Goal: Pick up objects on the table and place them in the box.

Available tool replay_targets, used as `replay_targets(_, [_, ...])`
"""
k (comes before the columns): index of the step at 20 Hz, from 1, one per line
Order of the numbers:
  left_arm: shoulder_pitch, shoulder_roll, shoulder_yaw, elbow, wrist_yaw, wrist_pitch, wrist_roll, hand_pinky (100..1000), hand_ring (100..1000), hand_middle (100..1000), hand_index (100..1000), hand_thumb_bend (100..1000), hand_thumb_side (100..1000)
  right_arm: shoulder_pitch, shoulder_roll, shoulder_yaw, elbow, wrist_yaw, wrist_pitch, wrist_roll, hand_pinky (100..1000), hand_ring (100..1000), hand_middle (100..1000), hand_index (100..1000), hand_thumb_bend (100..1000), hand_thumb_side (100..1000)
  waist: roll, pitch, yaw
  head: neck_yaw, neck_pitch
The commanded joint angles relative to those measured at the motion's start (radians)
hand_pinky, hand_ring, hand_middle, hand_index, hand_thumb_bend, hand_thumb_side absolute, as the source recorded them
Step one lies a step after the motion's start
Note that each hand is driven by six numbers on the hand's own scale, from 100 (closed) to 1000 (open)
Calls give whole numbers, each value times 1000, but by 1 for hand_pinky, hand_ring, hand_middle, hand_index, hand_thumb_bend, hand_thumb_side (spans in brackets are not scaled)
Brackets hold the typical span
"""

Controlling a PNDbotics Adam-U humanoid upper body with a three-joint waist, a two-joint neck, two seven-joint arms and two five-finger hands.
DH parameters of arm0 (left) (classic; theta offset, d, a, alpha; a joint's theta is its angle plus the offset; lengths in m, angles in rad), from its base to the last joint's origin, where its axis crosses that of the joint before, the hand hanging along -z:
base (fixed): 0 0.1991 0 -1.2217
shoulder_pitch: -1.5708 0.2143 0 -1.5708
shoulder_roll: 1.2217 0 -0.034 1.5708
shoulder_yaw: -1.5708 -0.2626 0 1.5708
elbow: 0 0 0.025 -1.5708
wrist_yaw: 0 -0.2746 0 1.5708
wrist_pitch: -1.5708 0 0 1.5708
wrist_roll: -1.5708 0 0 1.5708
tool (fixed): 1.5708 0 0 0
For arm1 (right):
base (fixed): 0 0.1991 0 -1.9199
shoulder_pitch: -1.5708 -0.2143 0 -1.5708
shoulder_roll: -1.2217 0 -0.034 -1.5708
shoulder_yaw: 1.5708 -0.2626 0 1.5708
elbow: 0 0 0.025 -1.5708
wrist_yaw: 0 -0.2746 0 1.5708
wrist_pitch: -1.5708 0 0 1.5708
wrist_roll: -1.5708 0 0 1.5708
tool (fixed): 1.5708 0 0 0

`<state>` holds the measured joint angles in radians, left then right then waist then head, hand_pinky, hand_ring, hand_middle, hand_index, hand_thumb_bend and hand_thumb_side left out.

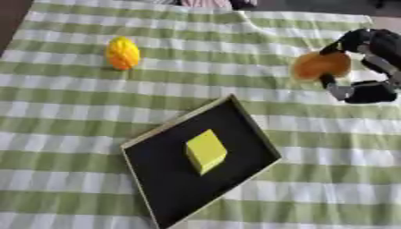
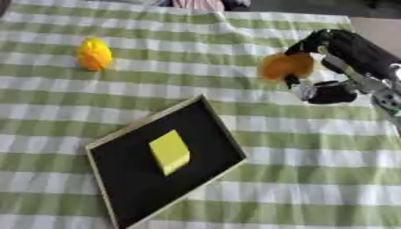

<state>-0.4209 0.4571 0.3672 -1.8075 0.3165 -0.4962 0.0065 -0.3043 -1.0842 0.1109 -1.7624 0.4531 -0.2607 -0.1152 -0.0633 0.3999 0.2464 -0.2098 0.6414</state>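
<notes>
My right hand [image 2: 333, 67] comes in from the right and is shut on an oblong orange object [image 2: 286, 65], pinched between fingers and thumb above the striped cloth. A yellow oval object [image 1: 123, 53] lies on the cloth at the far left. The flat black box [image 1: 156, 174] with a pale rim sits in the lower middle, turned askew. A yellow block [image 1: 206, 150] rests inside it. The orange object is up and to the right of the box. My left hand shows in neither view.
A green and white striped cloth [image 1: 329, 170] covers the whole table. At the far edge, a bit of striped fabric [image 1: 205, 3] shows.
</notes>
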Motion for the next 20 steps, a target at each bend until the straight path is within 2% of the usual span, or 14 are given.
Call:
replay_targets(1, [-2,28,4,-20,-4,2,6,721,756,729,839,100,567,2,-52,-23,-110,-56,4,24,780,675,380,421,100,224,6,-28,-2,4,8])
replay_targets(4, [-4,27,5,-24,-4,3,12,722,756,729,839,100,567,10,-56,-18,-206,-100,17,58,782,676,382,422,100,216,6,-32,-2,6,15])
replay_targets(7, [-6,30,15,-34,-8,0,34,725,758,727,839,100,569,-9,-47,8,-234,-131,-13,98,788,678,381,421,100,192,7,-38,2,2,26])
replay_targets(10, [-8,39,25,-47,-23,-6,72,727,760,726,839,100,569,-65,-16,51,-237,-159,-65,151,792,680,384,424,100,183,11,-44,8,-1,39])
replay_targets(13, [-11,44,29,-63,-43,-15,109,730,763,724,839,100,541,-133,19,100,-238,-172,-76,220,790,680,387,425,100,194,15,-51,12,-8,48])
replay_targets(16, [-14,50,25,-81,-63,-19,139,731,765,723,839,100,501,-203,66,143,-238,-162,-52,277,791,681,390,427,100,195,18,-57,16,-15,54])
replay_targets(20, [-15,52,11,-92,-79,-22,152,732,764,723,840,100,494,-269,144,190,-233,-149,28,358,799,688,393,432,100,195,20,-61,17,-18,57])
